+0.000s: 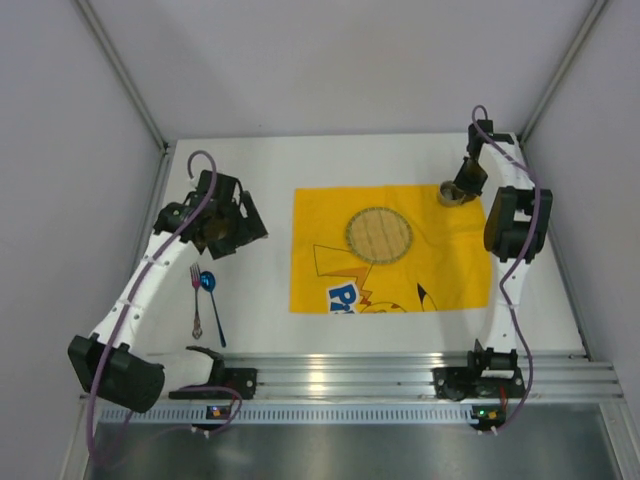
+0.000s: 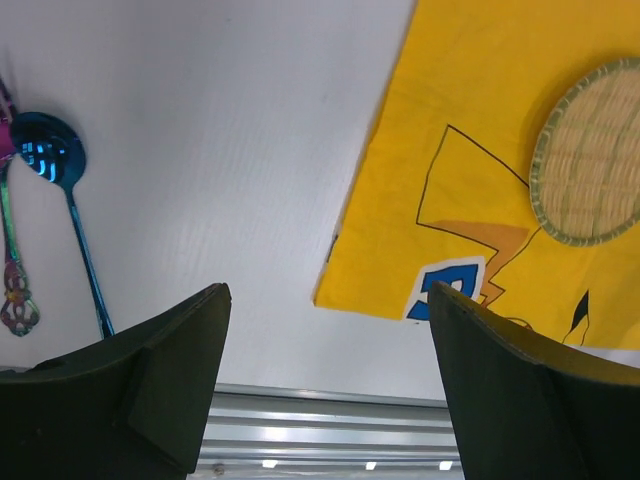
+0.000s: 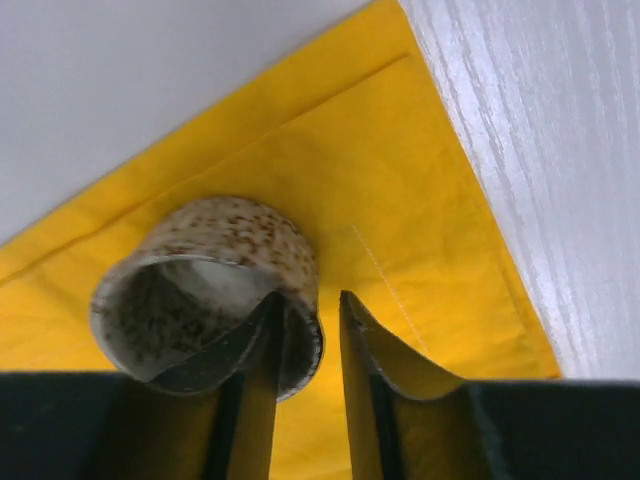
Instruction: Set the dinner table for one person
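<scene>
- The dinner table point(image 1: 262, 165) is a white top that fills the workspace, with a ribbed metal rail point(image 1: 350, 378) along its near edge, where the two arm bases are bolted.
- A yellow placemat point(image 1: 440, 260) with a cartoon print lies flat in the middle of the table. A round woven mat point(image 1: 378, 235) sits on its far half.
- A fork point(image 1: 195, 300) and a blue spoon point(image 1: 214, 312) lie side by side on bare table left of the placemat. The fork is on the outside, and both handles point toward the rail.
- The left gripper point(image 1: 228, 225) is over bare table between the cutlery and the placemat's left edge. In the left wrist view this gripper point(image 2: 330, 292) is spread wide with nothing between its fingers point(image 2: 170, 390). The placemat's near left corner point(image 2: 420, 200), the spoon point(image 2: 75, 230) and part of the fork point(image 2: 8, 240) show below it.
- The right gripper point(image 1: 462, 188) is at the placemat's far right corner, at a speckled cup point(image 1: 447, 196).
- In the right wrist view the right gripper point(image 3: 308, 310) is nearly closed, opening loosely around the wall of the cup point(image 3: 210, 250), with one finger point(image 3: 250, 350) inside the rim and the other outside.
- The cup is over the yellow cloth point(image 3: 380, 160) close to that corner, with white tabletop point(image 3: 560, 150) just beyond. I cannot tell whether its base touches the cloth.
</scene>
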`<state>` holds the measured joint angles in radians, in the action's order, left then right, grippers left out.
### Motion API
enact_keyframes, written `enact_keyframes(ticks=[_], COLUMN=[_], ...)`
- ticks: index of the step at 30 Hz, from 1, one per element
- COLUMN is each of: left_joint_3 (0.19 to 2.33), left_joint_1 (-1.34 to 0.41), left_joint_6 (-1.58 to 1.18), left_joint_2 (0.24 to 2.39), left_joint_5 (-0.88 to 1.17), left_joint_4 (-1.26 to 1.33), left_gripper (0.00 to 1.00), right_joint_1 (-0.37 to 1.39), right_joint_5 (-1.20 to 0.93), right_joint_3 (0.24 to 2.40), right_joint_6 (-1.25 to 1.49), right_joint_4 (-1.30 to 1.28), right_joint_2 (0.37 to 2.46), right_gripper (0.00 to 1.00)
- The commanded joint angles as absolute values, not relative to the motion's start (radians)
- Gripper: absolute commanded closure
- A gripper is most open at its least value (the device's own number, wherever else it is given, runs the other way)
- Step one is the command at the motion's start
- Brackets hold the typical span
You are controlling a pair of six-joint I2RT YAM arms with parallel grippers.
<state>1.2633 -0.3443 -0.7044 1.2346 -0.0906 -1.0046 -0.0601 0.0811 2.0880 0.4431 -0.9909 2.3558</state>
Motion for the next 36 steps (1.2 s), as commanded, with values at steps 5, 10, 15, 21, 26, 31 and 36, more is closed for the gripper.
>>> enact_keyframes(ticks=[5, 10, 15, 21, 26, 31, 36], left_joint_3=[1.262, 1.247, 1.131, 1.048, 1.014, 1.028, 0.963], left_joint_1=[-0.129, -0.046, -0.008, 0.025, 0.055, 0.150, 0.212], left_joint_6=[-0.617, -0.636, -0.699, -0.758, -0.724, -0.534, -0.387], left_joint_2=[1.232, 1.316, 1.394, 1.492, 1.551, 1.589, 1.612], left_joint_5=[-0.023, -0.063, 0.028, 0.009, -0.075, -0.159, -0.124], left_joint_4=[-1.054, -1.098, -0.991, -0.917, -0.884, -0.885, -0.790], left_gripper=[0.16, 0.21, 0.23, 0.26, 0.25, 0.24, 0.25], right_joint_1=[-0.064, -0.054, 0.086, 0.258, 0.299, 0.296, 0.295], right_joint_5=[0.083, 0.052, 0.045, 0.005, -0.034, -0.029, -0.032], right_joint_3=[2.057, 1.984, 1.829, 1.637, 1.488, 1.391, 1.359], right_joint_6=[0.460, 0.462, 0.462, 0.502, 0.505, 0.489, 0.483], right_joint_4=[-1.012, -0.994, -0.957, -0.923, -0.891, -0.885, -0.879], right_joint_2=[2.303, 2.165, 1.961, 1.786, 1.666, 1.609, 1.594], right_gripper=[0.17, 0.02, 0.01, 0.00, 0.00, 0.00, 0.00])
